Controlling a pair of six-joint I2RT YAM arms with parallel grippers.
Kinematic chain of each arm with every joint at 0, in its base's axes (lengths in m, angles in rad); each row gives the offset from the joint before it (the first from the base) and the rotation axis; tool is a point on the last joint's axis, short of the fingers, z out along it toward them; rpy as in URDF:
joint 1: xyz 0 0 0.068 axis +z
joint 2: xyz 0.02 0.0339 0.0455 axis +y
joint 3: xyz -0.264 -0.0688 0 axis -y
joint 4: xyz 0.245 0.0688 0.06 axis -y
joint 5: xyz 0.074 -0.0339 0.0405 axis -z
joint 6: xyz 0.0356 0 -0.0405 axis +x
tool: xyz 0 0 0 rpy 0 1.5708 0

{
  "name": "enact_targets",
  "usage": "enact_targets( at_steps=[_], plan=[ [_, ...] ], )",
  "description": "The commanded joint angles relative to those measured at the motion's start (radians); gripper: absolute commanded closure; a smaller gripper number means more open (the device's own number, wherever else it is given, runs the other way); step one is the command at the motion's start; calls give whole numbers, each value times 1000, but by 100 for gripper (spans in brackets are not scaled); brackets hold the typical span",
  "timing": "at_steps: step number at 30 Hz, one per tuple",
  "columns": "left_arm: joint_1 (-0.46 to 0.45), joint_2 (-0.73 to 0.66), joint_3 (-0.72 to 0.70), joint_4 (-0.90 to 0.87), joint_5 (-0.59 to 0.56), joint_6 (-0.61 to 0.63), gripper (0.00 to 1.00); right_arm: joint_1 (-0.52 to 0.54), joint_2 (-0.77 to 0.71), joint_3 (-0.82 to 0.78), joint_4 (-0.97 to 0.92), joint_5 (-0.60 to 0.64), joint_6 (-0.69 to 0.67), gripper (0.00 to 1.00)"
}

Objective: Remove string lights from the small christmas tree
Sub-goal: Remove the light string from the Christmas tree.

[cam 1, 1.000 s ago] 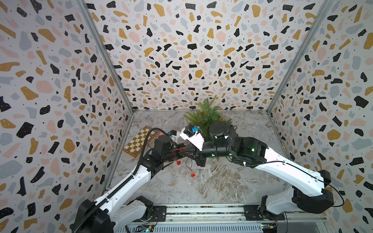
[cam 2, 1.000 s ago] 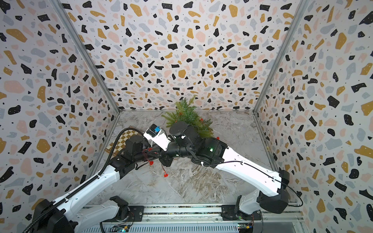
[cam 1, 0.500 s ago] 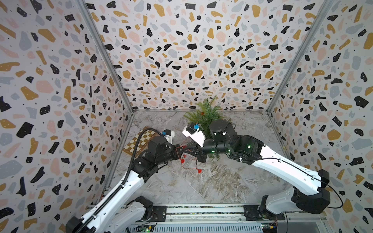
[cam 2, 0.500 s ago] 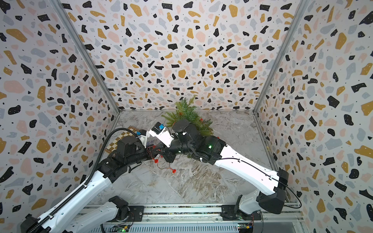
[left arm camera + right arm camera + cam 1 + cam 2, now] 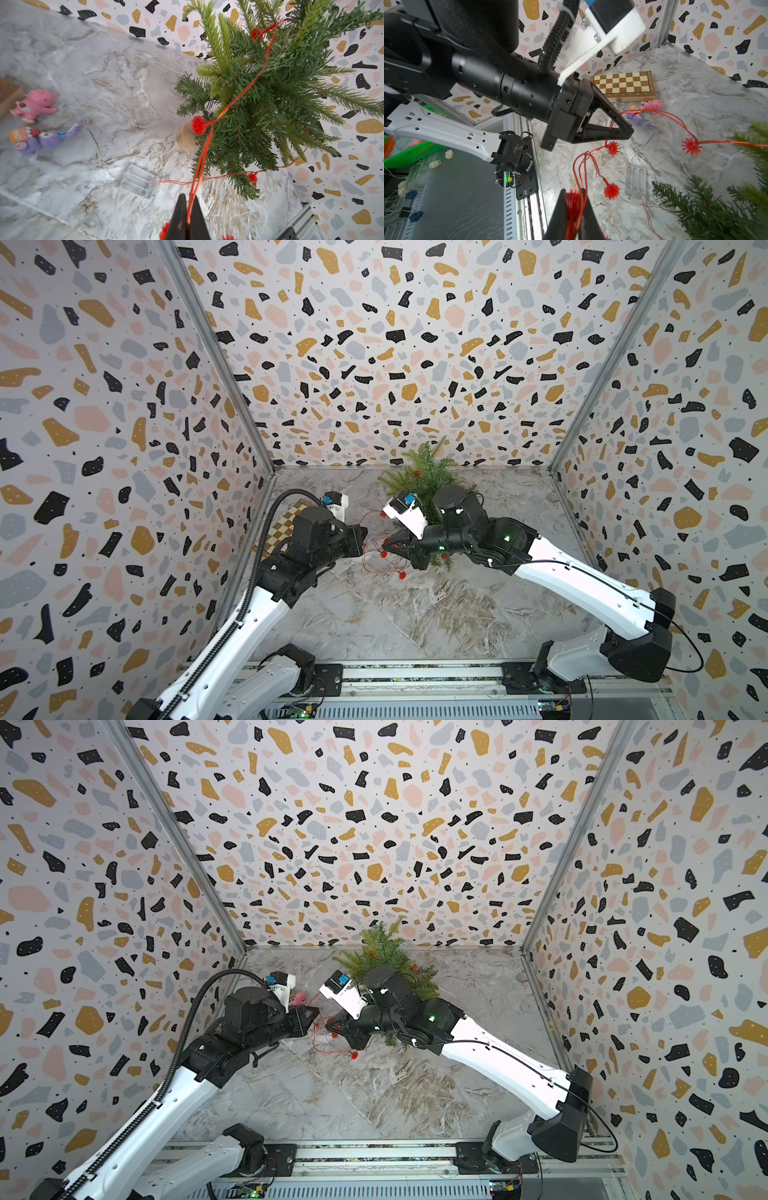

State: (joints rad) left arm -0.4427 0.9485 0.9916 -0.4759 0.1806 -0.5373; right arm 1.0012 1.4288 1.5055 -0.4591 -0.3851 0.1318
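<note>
marble tabletop [image 5: 415, 614], far edge: string lights [image 5: 198, 125], likely light, limp, snag-prone wire draped on small christmas tree [image 5: 291, 108]; left gripper [image 5: 188, 199] and right gripper [image 5: 574, 194] both clamp it; grip between bulbs.

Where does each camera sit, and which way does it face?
Both top views: high at the front, facing down toward the back wall; left arm, right arm, small christmas tree.
Left wrist: on the left arm, facing along the string lights to the tree; left pincer shut on them.
Right wrist: on the right arm, facing the left arm and chessboard; right pincer shut on the lights.
Shared: both wrist views show the clear box.
</note>
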Motion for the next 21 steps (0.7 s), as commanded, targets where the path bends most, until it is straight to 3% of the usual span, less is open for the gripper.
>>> enact_targets(
  at_steps=[1, 9, 15, 21],
  plan=[
    [8, 7, 68, -20, -33, 74, 100, -4, -34, -2, 21, -15, 5, 100],
    [17, -9, 154, -66, -131, 163, 100, -11, -29, -42, 31, -7, 3, 100],
    [21, 20, 216, -87, -143, 209, 100, -10, -12, -67, 40, -6, 9, 100],
    [24, 33, 257, -108, -152, 233, 100, -11, -13, -79, 30, 11, 8, 75]
  ],
)
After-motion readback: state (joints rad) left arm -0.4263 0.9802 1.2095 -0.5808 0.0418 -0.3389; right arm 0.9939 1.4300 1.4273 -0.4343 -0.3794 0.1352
